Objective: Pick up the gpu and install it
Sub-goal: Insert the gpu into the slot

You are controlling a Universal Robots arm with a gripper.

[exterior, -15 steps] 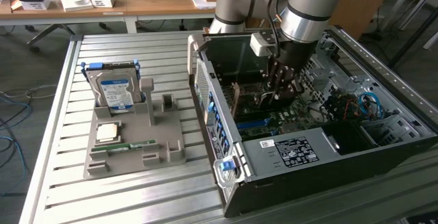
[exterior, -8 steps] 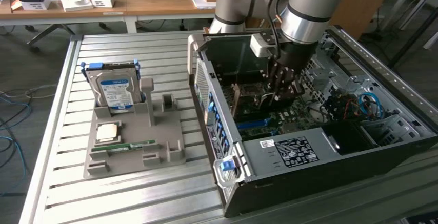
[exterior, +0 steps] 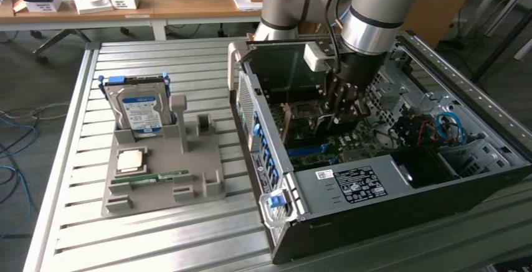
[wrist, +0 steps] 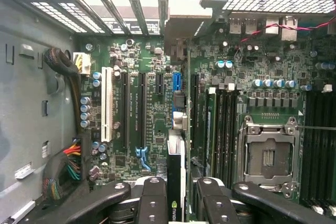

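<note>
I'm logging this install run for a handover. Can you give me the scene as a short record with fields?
held item: gpu, a thin dark circuit-board card, edge-on over the green motherboard; seated or not, cannot tell
gripper: shut on the gpu, black fingers either side, inside the case
case: open dark computer case lying on the slatted metal table
tray: grey moulded tray, at the exterior view's left of the case
on tray: boxy hard drive with blue-white label, upright; small green memory stick, on its long edge

I read just an NVIDIA logo on the graphics card (wrist: pixel 176 182); the sticker (exterior: pixel 357 183) on the computer case (exterior: pixel 399 215) is illegible.
</note>
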